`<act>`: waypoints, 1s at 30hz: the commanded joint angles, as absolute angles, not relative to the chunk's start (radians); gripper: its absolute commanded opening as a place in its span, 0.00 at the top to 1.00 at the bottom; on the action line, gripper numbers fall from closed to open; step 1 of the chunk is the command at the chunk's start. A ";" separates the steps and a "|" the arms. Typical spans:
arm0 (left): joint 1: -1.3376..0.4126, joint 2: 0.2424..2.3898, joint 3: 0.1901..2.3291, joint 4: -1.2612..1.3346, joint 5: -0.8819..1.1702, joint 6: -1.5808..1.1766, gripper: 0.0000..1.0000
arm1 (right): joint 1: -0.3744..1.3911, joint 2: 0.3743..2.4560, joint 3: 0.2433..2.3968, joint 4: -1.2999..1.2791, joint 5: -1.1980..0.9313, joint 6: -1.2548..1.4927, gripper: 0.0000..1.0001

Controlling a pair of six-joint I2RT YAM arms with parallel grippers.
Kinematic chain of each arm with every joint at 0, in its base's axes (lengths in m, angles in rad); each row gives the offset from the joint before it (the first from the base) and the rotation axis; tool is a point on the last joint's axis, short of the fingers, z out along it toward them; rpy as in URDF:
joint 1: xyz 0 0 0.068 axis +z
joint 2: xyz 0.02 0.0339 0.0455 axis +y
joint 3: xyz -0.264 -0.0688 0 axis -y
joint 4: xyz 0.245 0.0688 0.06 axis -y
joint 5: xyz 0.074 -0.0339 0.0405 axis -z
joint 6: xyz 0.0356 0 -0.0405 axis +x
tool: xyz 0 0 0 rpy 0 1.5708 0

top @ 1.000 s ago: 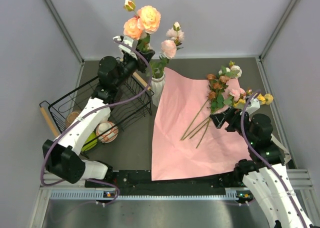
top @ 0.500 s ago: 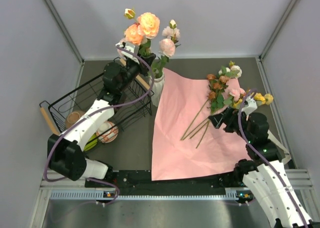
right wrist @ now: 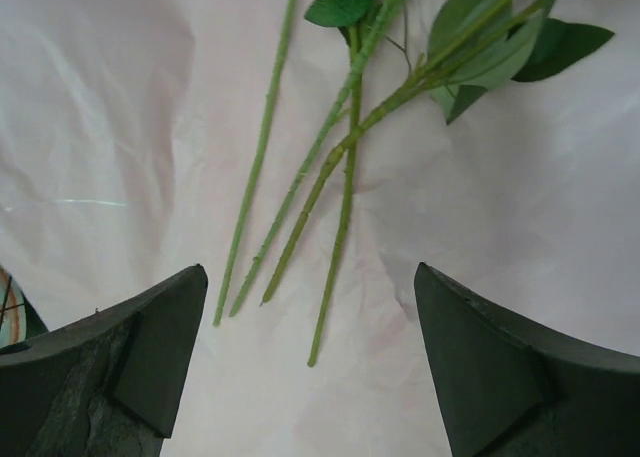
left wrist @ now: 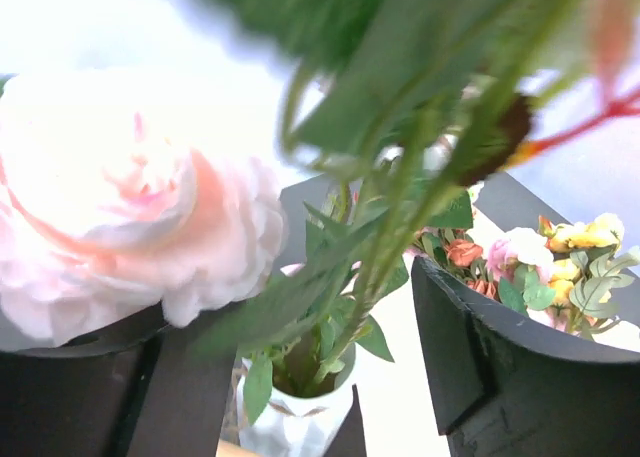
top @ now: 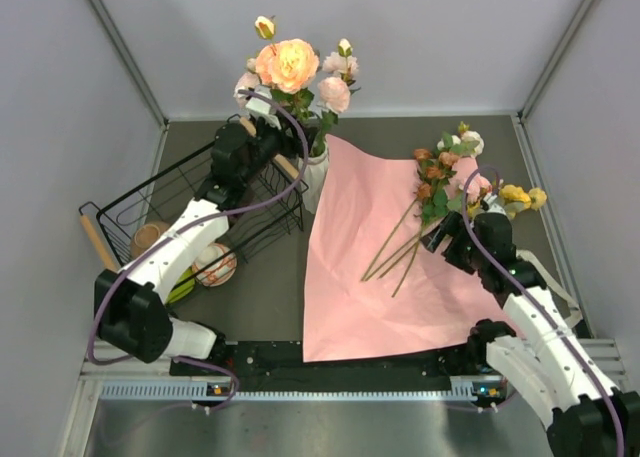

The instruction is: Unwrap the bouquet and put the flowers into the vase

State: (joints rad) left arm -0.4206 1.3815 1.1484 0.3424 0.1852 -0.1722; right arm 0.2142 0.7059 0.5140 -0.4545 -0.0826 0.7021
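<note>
A dark grey table (top: pixel 255 302) sits boxed in by pale grey walls, and the white ribbed vase (top: pixel 315 177) stands toward the back of it. Some of the flowers (top: pixel 292 63) are already in the vase. A big peach rose is on top, with pink blooms and a yellowish bud around it, and the stems run down through the neck.

The left arm starts well in front and to the left of the vase. It stretches over the wire basket (top: pixel 190 202) that stands just left of the vase, and its wrist is raised among the leaves above the rim. The left gripper (top: pixel 265 105) is released: its fingers (left wrist: pixel 500 377) stand apart, green stalks pass through the gap, and neither pad presses on them. A patterned ball (top: pixel 213 265) lies in front of the basket.

The salmon-pink paper (top: pixel 380 277) lies spread flat to the right of the vase, with its back corner just beside the vase's foot. The loose flowers (top: pixel 442 182) rest on the paper well to the right of the vase, with pink, cream and brownish heads at the far end and a yellow cluster furthest right.

The right arm comes from the front, far right of the vase, and bends forward with its wrist tipped down. The right gripper (top: pixel 447 239) hangs over the cut ends. Its jaws are spread wide and hold nothing. The bare stems (right wrist: pixel 340 187) lie on the paper ahead of the fingertips, untouched.
</note>
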 commanded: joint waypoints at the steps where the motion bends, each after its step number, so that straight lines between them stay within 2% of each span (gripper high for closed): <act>1: -0.422 1.286 1.189 0.231 0.137 -0.209 0.25 | 0.222 0.796 0.600 -0.463 0.027 0.744 0.15; 6: -0.422 1.229 1.193 0.092 0.106 -0.273 0.20 | 0.221 0.883 0.626 -0.462 0.077 0.778 0.18; 7: -0.422 1.210 1.192 0.043 0.104 -0.309 0.12 | 0.219 0.897 0.629 -0.462 0.098 0.784 0.19; 8: -0.422 1.203 1.187 0.026 0.130 -0.322 0.03 | 0.221 0.919 0.630 -0.460 0.106 0.791 0.22; 9: -0.422 1.192 1.175 0.009 0.149 -0.328 0.01 | 0.219 0.928 0.630 -0.450 0.109 0.802 0.26; 10: -0.422 1.171 1.166 0.005 0.165 -0.342 0.01 | 0.219 0.936 0.626 -0.437 0.115 0.805 0.32; 13: -0.422 1.117 1.131 -0.077 0.230 -0.363 0.01 | 0.216 0.966 0.603 -0.368 0.130 0.821 0.40; 17: -0.422 1.049 1.085 -0.158 0.366 -0.380 0.08 | 0.196 1.023 0.594 -0.296 0.104 0.867 0.44; 22: -0.422 0.930 0.970 -0.202 0.509 -0.425 0.21 | 0.183 1.118 0.580 -0.227 0.063 0.962 0.53; 30: -0.423 0.805 0.905 -0.219 0.635 -0.500 0.34 | 0.183 1.219 0.555 -0.127 0.066 1.023 0.55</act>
State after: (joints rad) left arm -0.4206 0.8520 0.9112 -0.2428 0.5278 -0.4370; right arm 0.1902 1.1778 0.5507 -0.2047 0.0631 0.9718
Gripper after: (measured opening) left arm 0.674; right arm 0.455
